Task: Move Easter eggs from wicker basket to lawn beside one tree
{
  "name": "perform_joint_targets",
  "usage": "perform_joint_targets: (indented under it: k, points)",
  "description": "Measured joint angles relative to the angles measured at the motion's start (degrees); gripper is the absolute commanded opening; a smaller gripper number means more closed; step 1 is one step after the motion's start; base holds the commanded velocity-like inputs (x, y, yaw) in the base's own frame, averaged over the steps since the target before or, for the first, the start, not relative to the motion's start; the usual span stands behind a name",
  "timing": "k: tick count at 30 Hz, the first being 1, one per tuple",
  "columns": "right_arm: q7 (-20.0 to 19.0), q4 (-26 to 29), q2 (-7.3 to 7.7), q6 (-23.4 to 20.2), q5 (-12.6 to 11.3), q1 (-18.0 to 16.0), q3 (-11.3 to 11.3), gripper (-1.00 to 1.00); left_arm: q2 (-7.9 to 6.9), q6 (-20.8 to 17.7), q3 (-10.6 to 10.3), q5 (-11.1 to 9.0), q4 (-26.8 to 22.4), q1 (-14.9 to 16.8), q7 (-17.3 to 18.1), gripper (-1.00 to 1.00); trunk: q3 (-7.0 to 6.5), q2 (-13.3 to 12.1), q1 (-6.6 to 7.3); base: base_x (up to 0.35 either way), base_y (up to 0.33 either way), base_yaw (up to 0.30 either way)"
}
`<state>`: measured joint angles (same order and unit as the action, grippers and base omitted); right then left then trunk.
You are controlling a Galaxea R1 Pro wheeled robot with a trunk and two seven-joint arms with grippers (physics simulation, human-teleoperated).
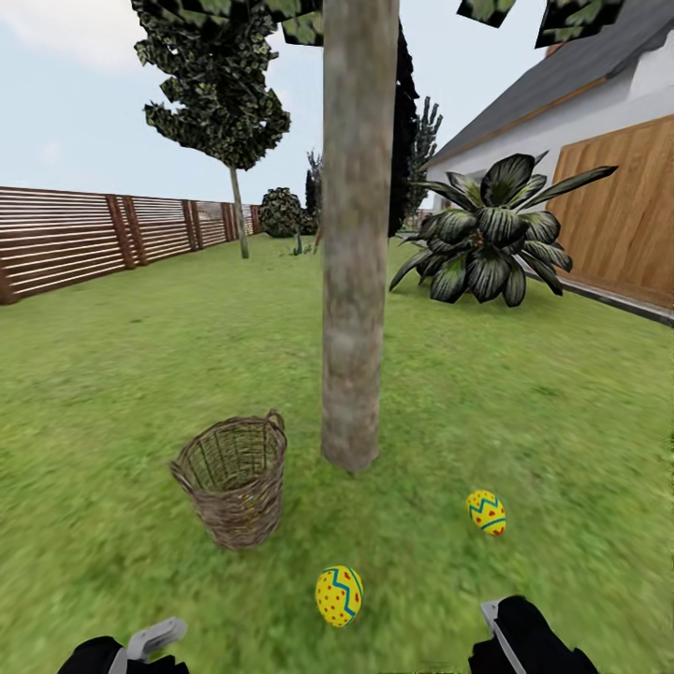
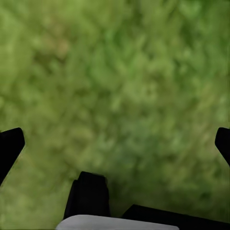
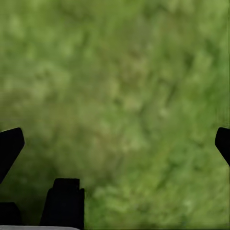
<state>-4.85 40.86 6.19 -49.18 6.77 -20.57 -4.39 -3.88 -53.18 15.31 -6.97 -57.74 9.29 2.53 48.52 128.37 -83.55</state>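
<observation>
Two eggs lie on the lawn (image 1: 112,393) near the tree (image 1: 356,281): one egg (image 1: 339,595) in front of the trunk, closest to the robot, the other egg (image 1: 487,512) off to the trunk's right. The basket (image 1: 234,479) stands upright just left of the trunk; its inside looks empty from here, so the third egg can't be placed. Left gripper (image 2: 115,139) and right gripper (image 3: 115,139) both hang spread wide over bare grass, holding nothing. Likely eggs dropped close to the trunk to count as next to it.
</observation>
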Motion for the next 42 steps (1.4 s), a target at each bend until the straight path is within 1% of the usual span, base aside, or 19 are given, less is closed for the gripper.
perform_joint_targets:
  k: [37,40,42]
  points:
    - [0.08,-0.05,0.01,-0.08,0.44,-0.01,-0.01,1.00,-0.12,0.10,0.39,0.06,-0.55,-0.01,-0.18,1.00,0.00,0.00,0.00,0.000,0.317,-0.005]
    - [0.08,-0.02,0.06,-0.11,0.35,-0.02,0.05,1.00,-0.26,0.19,0.44,0.13,-1.17,-0.01,-0.41,1.00,0.00,0.00,0.00,0.000,0.319,0.000]
    - [0.08,-0.01,0.08,-0.14,0.28,-0.02,0.07,1.00,-0.41,0.22,0.51,0.16,-3.04,-0.01,-0.54,1.00,-0.01,0.00,0.00,0.000,0.321,0.000]
